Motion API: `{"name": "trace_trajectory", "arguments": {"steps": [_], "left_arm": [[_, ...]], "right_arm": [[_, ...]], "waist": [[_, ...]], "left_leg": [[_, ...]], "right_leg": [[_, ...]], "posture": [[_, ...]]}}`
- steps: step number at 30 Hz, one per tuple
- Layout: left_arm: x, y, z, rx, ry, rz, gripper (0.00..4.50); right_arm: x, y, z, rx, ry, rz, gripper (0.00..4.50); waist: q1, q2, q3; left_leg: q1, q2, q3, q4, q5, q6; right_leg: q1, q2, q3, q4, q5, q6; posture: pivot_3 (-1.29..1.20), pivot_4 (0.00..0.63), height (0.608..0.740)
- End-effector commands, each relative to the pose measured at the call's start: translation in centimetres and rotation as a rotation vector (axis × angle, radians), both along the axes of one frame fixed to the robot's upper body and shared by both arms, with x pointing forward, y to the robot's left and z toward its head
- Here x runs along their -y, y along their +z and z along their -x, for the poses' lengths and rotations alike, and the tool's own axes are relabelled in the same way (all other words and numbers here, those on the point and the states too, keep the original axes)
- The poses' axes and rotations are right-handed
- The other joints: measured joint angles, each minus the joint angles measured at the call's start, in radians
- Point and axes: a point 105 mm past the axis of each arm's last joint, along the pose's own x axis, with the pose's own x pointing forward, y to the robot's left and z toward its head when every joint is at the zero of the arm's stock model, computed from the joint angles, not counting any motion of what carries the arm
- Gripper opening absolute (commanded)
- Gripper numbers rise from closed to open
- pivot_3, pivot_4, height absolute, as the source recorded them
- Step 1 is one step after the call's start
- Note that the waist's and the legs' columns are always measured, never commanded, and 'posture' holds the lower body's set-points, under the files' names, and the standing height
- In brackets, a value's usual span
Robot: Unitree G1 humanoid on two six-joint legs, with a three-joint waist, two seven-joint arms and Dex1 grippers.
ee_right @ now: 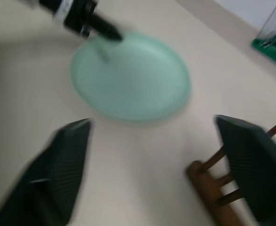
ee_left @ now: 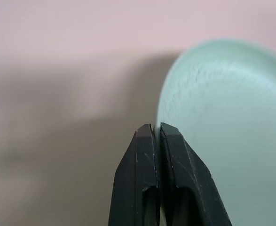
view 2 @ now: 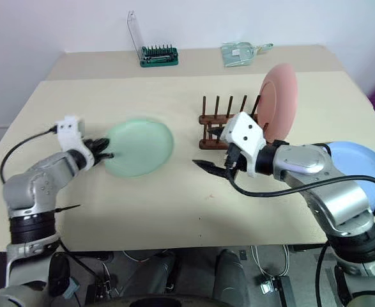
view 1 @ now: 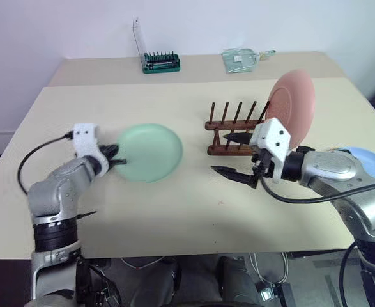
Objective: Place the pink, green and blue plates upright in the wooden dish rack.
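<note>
The wooden dish rack (view 1: 235, 131) is seen right of the middle of the beige table (view 1: 174, 211), its two rails of upright pegs joined by crossbars. The pink plate (view 1: 292, 105) is stood upright at the rack's right end, among the last pegs, its face turned toward the left. The green plate (view 1: 150, 152) is found well apart from the rack, to its left, and is tilted, with its near-left rim raised. That rim is pinched by the left gripper (view 1: 114, 158), whose two black fingers (ee_left: 149, 160) are pressed together on the edge of the plate, as is shown close up in the left wrist view. The blue plate (view 2: 359, 167) is laid flat near the right edge of the table, partly covered by the right arm.

The right gripper (view 1: 237, 157) is held just in front of the rack, pointing toward the green plate. Its fingers (ee_right: 58, 169) are spread wide apart and nothing is held between them; one finger is seen against the rack's near rail, though contact cannot be judged.

At the far side of the table, a green screwdriver-bit holder (view 1: 161, 62) with its clear lid raised is set left of the middle, and a clear plastic dustpan (view 1: 241, 59) is laid to its right. Both are well away from the rack and the plates.
</note>
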Motion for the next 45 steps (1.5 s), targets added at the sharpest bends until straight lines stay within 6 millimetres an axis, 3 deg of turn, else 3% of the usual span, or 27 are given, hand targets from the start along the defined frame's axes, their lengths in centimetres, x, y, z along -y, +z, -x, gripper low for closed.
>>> {"name": "trace_trajectory", "arguments": {"steps": [1,6,13,16,23,25,27,28,30,32,34,37,39,41,43,45], "left_arm": [[2.5,6.6,-0.1,0.234,-0.072,-0.017,0.00],[4.6,10.0,0.0,0.307,-0.139,-0.048,0.00],[5.1,10.1,0.5,0.290,-0.176,-0.052,0.00],[5.1,10.0,0.6,0.286,-0.178,-0.048,0.00],[5.0,9.7,0.8,0.269,-0.180,-0.024,0.00],[5.1,9.8,0.8,0.273,-0.191,-0.003,0.00],[4.8,11.5,0.8,0.336,-0.173,0.139,0.64],[3.9,13.5,0.7,0.419,-0.127,0.258,1.00],[1.2,16.4,0.6,0.533,-0.003,0.452,1.99],[-2.7,16.9,0.0,0.584,0.195,0.460,2.99],[-6.4,15.9,-0.4,0.594,0.363,0.298,2.99],[-7.5,13.8,-0.9,0.562,0.356,0.117,2.99],[-5.7,11.2,-1.0,0.526,0.209,-0.011,2.99],[-2.3,8.1,-0.4,0.471,-0.008,-0.126,2.99],[0.7,5.4,0.8,0.417,-0.202,-0.194,2.99],[3.4,3.0,2.3,0.369,-0.372,-0.235,2.99]], "right_arm": [[-1.4,1.0,-0.9,0.226,0.031,0.113,4.48],[-3.9,1.0,-2.3,0.452,0.108,0.260,4.48],[-4.7,0.7,-4.1,0.630,0.114,0.356,4.48],[-4.5,0.4,-4.6,0.666,0.109,0.385,3.65],[-3.9,0.2,-4.8,0.713,0.098,0.420,0.14],[-4.0,0.3,-4.7,0.725,0.096,0.418,0.06],[-3.9,0.3,-4.6,0.740,0.096,0.428,0.00],[-3.9,0.3,-4.6,0.747,0.094,0.430,0.00],[-3.7,0.5,-4.7,0.762,0.083,0.429,0.00],[-3.5,1.5,-4.6,0.780,0.055,0.384,0.00],[-2.8,4.1,-4.3,0.770,-0.012,0.230,0.00],[-1.9,7.0,-3.1,0.674,-0.053,-0.032,0.00],[-0.7,9.5,-2.6,0.521,-0.120,-0.330,0.00],[0.7,11.2,-2.4,0.344,-0.169,-0.611,0.00],[1.9,11.8,-2.2,0.187,-0.195,-0.809,0.00],[2.8,11.4,-2.4,0.070,-0.241,-0.882,0.00]], "waist": [[-0.003,0.000,0.000],[-0.034,0.000,0.000],[-0.033,0.000,0.000],[-0.031,0.000,0.000],[-0.032,0.000,0.000],[-0.032,0.000,0.000],[-0.031,0.000,0.000],[-0.028,-0.001,0.000],[-0.025,-0.004,0.002],[-0.030,-0.005,0.002],[-0.039,-0.002,0.001],[-0.053,-0.001,0.000],[-0.050,-0.002,0.000],[-0.044,-0.003,0.000],[-0.035,-0.003,0.000],[-0.031,-0.002,0.001]], "left_leg": [[0.000,0.000,0.000,0.000,0.000,0.000],[0.000,0.001,0.002,-0.002,-0.001,-0.001],[0.000,0.001,0.003,-0.002,-0.001,-0.001],[0.000,0.001,0.002,-0.002,-0.001,-0.001],[0.000,0.001,0.002,-0.002,-0.001,-0.001],[0.000,0.002,0.002,-0.002,-0.001,-0.001],[0.000,0.001,0.002,-0.002,-0.001,-0.001],[0.000,0.001,0.002,-0.002,-0.001,-0.001],[-0.001,0.001,0.002,-0.001,0.000,-0.001],[-0.001,0.002,0.001,-0.001,0.000,-0.002],[0.001,0.003,0.003,-0.004,0.000,-0.002],[0.003,0.004,0.005,-0.006,0.000,-0.003],[0.001,0.004,0.003,-0.005,0.000,-0.003],[0.000,0.003,0.001,-0.003,0.000,-0.003],[-0.001,0.002,0.000,-0.002,0.000,-0.002],[-0.001,0.002,0.000,-0.002,-0.001,-0.002]], "right_leg": [[0.000,0.000,0.000,0.000,0.000,0.000],[-0.003,0.000,0.000,0.000,0.000,0.000],[-0.004,0.001,0.000,0.000,0.000,0.000],[-0.004,0.001,0.000,0.000,0.000,0.000],[-0.004,0.001,0.000,0.000,0.000,0.000],[-0.004,0.001,0.000,0.000,0.000,0.000],[-0.004,0.001,0.000,0.000,0.000,0.000],[-0.004,0.001,0.000,0.000,0.000,0.000],[-0.004,0.001,0.000,0.000,0.000,0.000],[-0.004,0.002,-0.001,0.000,0.001,-0.002],[-0.004,0.001,0.000,0.000,0.001,-0.002],[-0.006,0.002,0.000,0.001,0.001,-0.002],[-0.006,0.003,-0.001,0.000,0.002,-0.003],[-0.005,0.002,-0.002,0.000,0.002,-0.003],[-0.004,0.001,-0.003,0.000,0.003,-0.005],[-0.004,0.001,-0.003,0.000,0.004,-0.006]], "posture": [[0.00,0.150,0.740],[0.00,0.150,0.740],[0.00,0.150,0.740],[0.00,0.150,0.740],[0.00,0.150,0.740],[0.00,0.150,0.740],[0.00,0.150,0.740],[0.00,0.150,0.740],[0.00,0.150,0.740],[0.00,0.150,0.740],[0.00,0.150,0.740],[0.00,0.150,0.740],[0.00,0.150,0.740],[0.00,0.150,0.740],[0.00,0.150,0.740],[0.00,0.150,0.740]]}}
